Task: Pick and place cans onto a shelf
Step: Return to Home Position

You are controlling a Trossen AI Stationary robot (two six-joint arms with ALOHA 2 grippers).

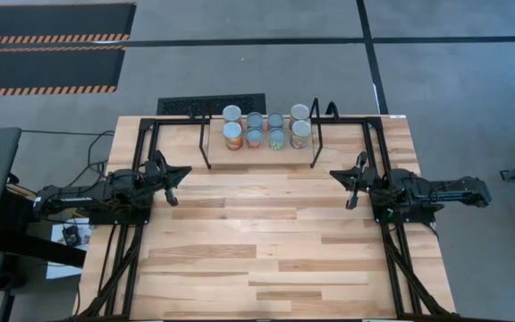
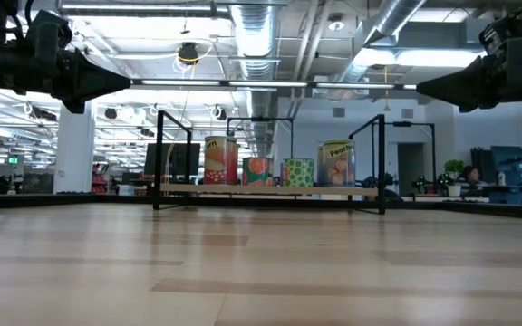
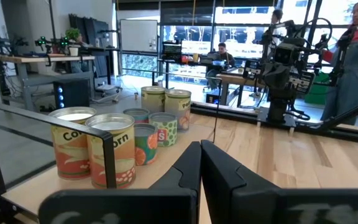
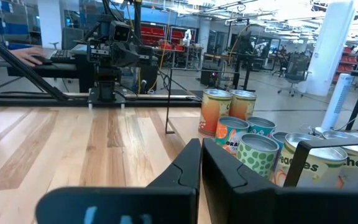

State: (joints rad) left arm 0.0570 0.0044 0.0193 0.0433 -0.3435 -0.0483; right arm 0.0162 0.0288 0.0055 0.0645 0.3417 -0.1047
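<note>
Grey concrete floor (image 1: pixel 266 63) with dark seam lines. Two black mats edged in orange-black hazard stripes (image 1: pixel 47 22) at far left. Black slotted floor grille (image 1: pixel 211 104) just behind the light wooden plank table (image 1: pixel 266 250). Open workshop hall beyond: silver ceiling ducts (image 2: pixel 252 27), long fluorescent strip lights (image 2: pixel 397 56), white square pillar (image 2: pixel 73 149), white board (image 3: pixel 138 34), person seated at a desk (image 3: pixel 221 55).

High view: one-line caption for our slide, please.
Eight cans sit in two rows on the shelf; left gripper and right gripper wait shut either side.
</note>
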